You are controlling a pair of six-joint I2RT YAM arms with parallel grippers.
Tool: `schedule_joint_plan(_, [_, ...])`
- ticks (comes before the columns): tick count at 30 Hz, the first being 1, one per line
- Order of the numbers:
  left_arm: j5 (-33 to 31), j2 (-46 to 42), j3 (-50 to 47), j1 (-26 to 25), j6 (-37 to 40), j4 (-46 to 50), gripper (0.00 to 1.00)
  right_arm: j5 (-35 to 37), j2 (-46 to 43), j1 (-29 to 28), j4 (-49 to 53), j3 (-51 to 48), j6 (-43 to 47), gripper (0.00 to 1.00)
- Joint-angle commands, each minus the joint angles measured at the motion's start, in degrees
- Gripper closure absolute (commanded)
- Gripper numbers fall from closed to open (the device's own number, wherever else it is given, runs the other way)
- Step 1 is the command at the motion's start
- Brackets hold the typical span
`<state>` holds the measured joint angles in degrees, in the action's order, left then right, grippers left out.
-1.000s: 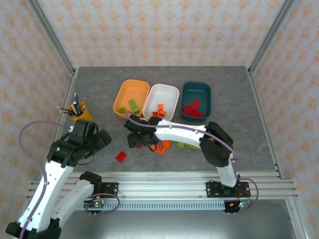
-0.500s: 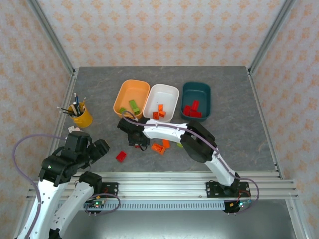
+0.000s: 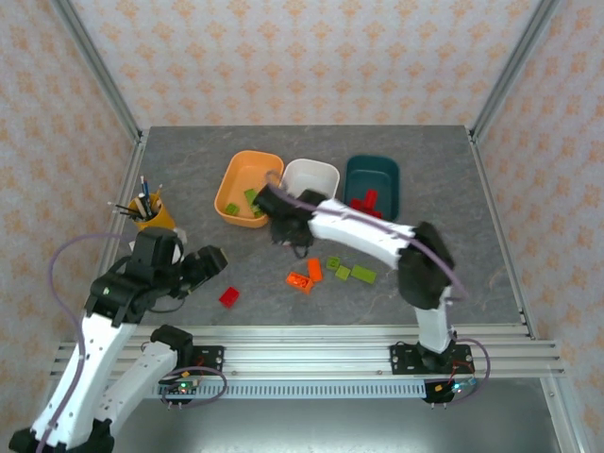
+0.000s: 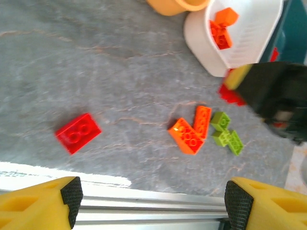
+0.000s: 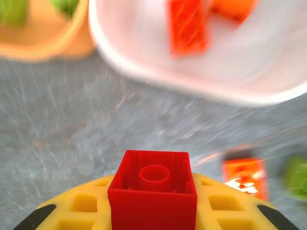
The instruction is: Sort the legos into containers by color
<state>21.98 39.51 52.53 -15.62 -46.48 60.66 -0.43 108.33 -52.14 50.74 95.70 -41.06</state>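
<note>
The right tool (image 3: 283, 225) is closed on a small red lego (image 5: 153, 184), which sits gripped between its yellow fingers (image 5: 76, 211). The tool hangs over the bench (image 3: 453, 198) just near of the gap between the orange tub (image 3: 243, 170) and the white tub (image 3: 311, 173). The teal tub (image 3: 373, 170) stands to the right of the white one and holds red legos (image 3: 366, 201). Green legos (image 3: 250, 198) lie in the orange tub, and orange legos (image 4: 220, 28) lie in the white tub.

The left tool (image 3: 209, 260) is open, its two fingers spread well apart, above the near left part of the bench. A loose red brick (image 4: 77, 132) lies flat on the bench just near of it. To the right of that brick two orange bricks (image 4: 189, 134) touch each other, and green bricks (image 4: 226, 132) lie just beside them on the right. A yellow pencil cup (image 3: 156, 222) stands at the left edge of the bench.
</note>
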Motion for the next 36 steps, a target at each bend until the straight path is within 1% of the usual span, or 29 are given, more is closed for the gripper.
schedule_joint_plan(1, [0.76,6.31,4.99,-3.56,1.30,-10.16,0.19,4.10,-8.01,7.89,5.54,-4.43,6.55,0.77])
schedule_joint_plan(4, [-2.46,14.55,9.36,-9.40,1.39,-14.25,0.19,1.60,-10.33,16.29,6.48,-7.22,10.25,0.77])
schedule_joint_plan(7, [-5.23,22.76,14.41,-14.61,1.59,-17.48,0.19,0.92,-8.69,22.91,7.70,-6.94,13.64,0.77])
schedule_joint_plan(9, [-5.80,27.80,17.40,-16.61,1.19,-19.78,0.19,1.43,-6.44,26.00,7.77,-6.27,15.51,0.77])
schedule_joint_plan(13, [-6.32,35.73,22.48,-18.34,0.16,-23.57,0.19,2.16,-0.53,30.48,8.37,-3.79,16.66,0.77])
schedule_joint_plan(18, [-7.20,43.32,28.56,-19.35,0.99,-23.91,0.19,1.95,4.81,33.11,7.05,-2.18,15.79,0.77])
schedule_joint_plan(22, [-7.54,46.88,30.94,-19.67,1.63,-23.25,0.19,3.67,8.47,33.98,7.95,-0.43,15.39,0.76])
schedule_joint_plan(25, [-7.86,48.37,31.14,-19.98,1.96,-22.98,0.20,3.03,9.67,34.83,6.87,-0.69,15.37,0.74])
schedule_joint_plan(31, [-8.83,48.82,28.00,-20.86,1.63,-22.67,0.20,2.71,11.71,35.15,6.78,1.05,17.47,0.58])
schedule_joint_plan(34, [-9.17,48.29,26.21,-21.28,0.96,-22.44,0.20,2.12,11.14,35.24,6.75,1.51,18.04,0.49])
schedule_joint_plan(36, [-9.86,47.75,25.25,-21.63,0.41,-21.68,0.20,1.83,9.86,35.11,6.43,1.51,18.42,0.44])
